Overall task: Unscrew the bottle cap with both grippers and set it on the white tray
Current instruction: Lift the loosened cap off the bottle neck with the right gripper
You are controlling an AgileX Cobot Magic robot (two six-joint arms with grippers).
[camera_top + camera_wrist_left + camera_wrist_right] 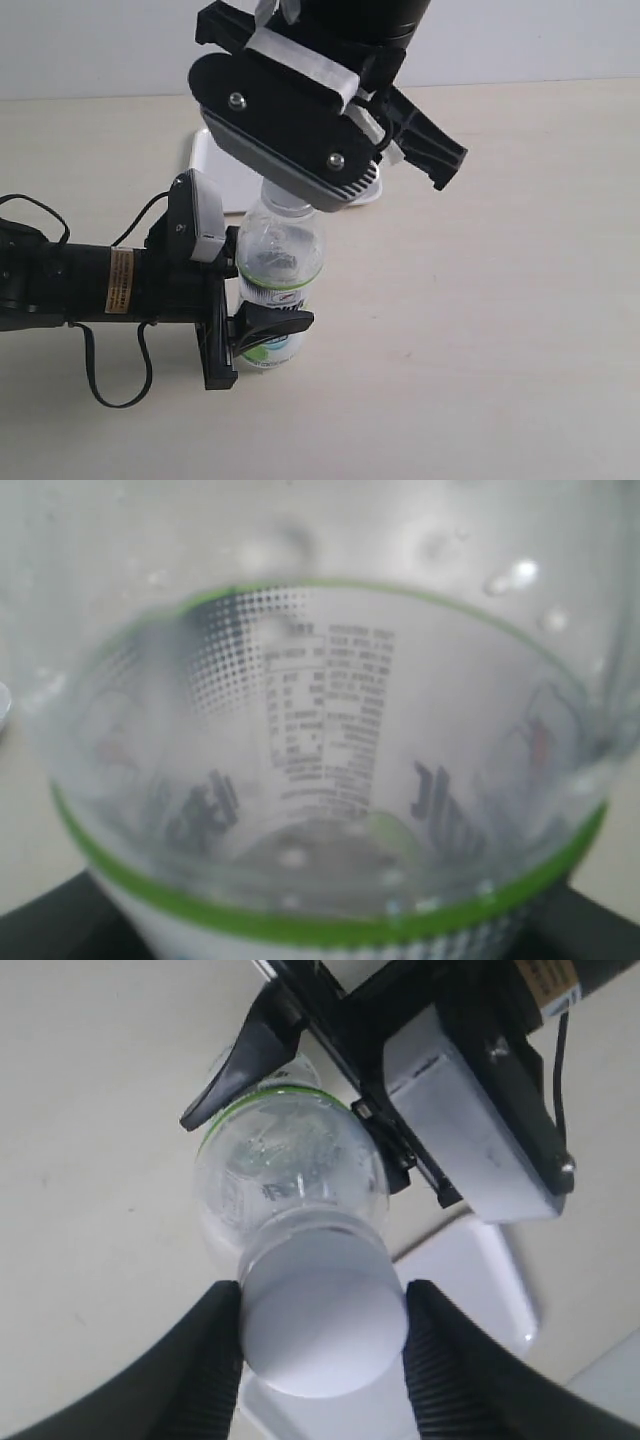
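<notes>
The clear bottle [282,255] stands upright on the table, its white and green label low on its body. My left gripper [268,335] is shut on the labelled lower body from the left. In the left wrist view the bottle [320,760] fills the picture. My right gripper [322,1315] comes down from above, and its two ribbed pads [205,1360] press on opposite sides of the white bottle cap [322,1325], which sits on the neck. The right gripper's body [290,130] hides the cap in the exterior view. The white tray [215,170] lies just behind the bottle.
The beige table [480,330] stretches to the right and front of the bottle. The left arm [80,285] lies across the left side with a loose black cable [95,385] hanging from it. A pale wall [90,45] closes the back.
</notes>
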